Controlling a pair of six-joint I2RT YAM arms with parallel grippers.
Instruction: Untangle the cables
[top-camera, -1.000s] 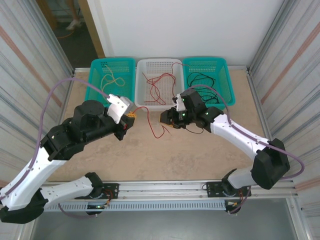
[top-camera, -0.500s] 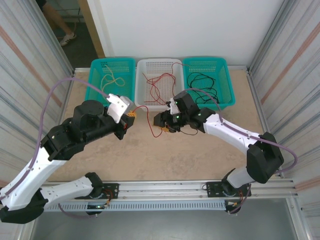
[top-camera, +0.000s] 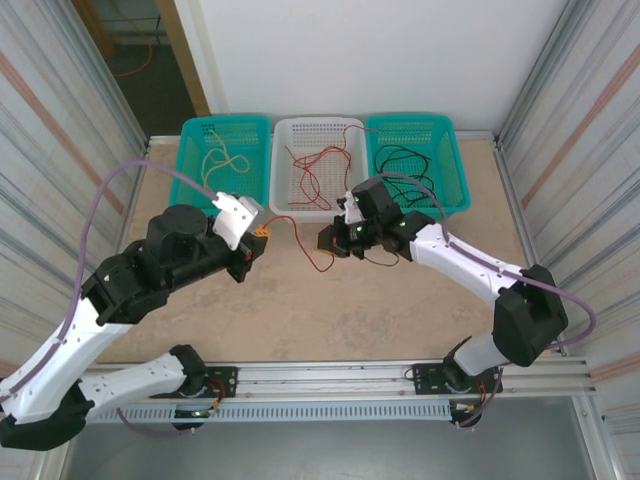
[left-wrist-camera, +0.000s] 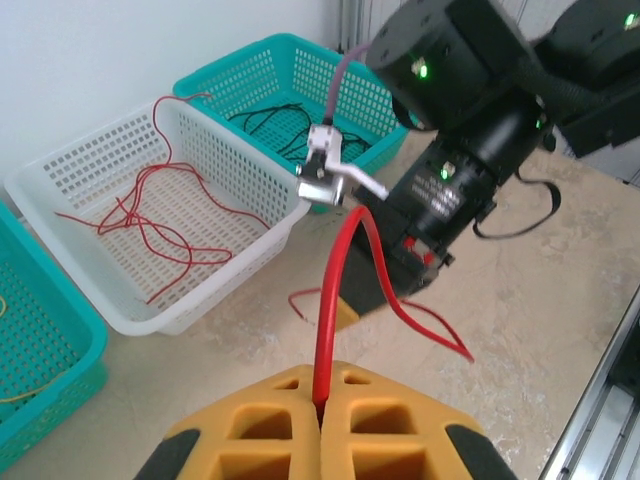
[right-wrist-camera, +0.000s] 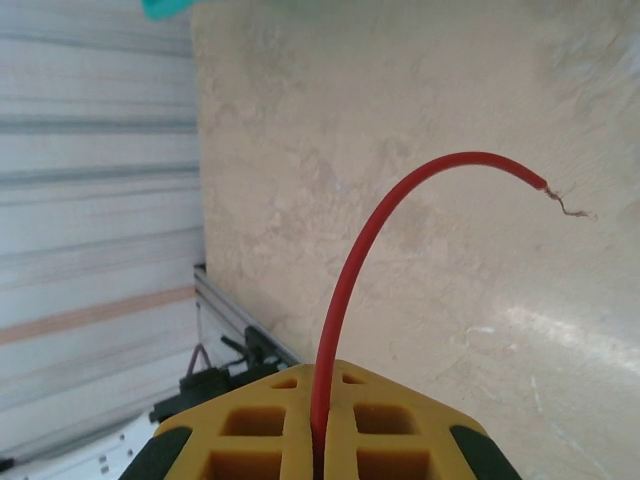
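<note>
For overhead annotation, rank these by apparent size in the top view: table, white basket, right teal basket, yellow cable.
1. Table, largest by far.
2. White basket and right teal basket: they look alike, so no ranking.
3. Yellow cable, smallest, even counting its loops' spread.

One red cable (left-wrist-camera: 328, 310) sags in a loop, clamped at both ends. Further red cables (top-camera: 312, 172), yellow cables (top-camera: 222, 158) and black cables (top-camera: 402, 160) lie curled in separate baskets (top-camera: 310, 122).

Both arms bend at the elbow and reach inward, their hands near and facing each other. The left hand (top-camera: 262, 232) presses its yellow fingers (left-wrist-camera: 258, 432) together on a red cable (left-wrist-camera: 330, 300); the right hand (top-camera: 328, 241) pinches it likewise
</note>
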